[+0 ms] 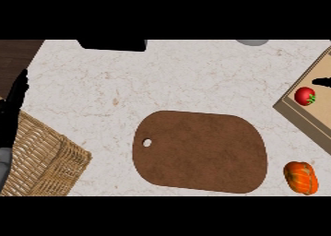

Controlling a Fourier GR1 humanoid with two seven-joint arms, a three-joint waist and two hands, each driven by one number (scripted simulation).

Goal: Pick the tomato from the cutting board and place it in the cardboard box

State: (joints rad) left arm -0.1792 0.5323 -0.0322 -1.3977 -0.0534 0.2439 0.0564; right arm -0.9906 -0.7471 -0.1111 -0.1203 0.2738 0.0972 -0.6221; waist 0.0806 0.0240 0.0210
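Tomato (304, 96) sits in the cardboard box (310, 122); right robot hand (329, 82) above it, fingers unclear; next, pull clear.

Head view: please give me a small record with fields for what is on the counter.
tomato: inside the cardboard box, at right edge
cutting board: brown, centre, nothing on it
orange vegetable: on counter, right of the board
wicker basket: lower left
left hand: open, resting at left edge
right hand: only dark fingertips visible over the box
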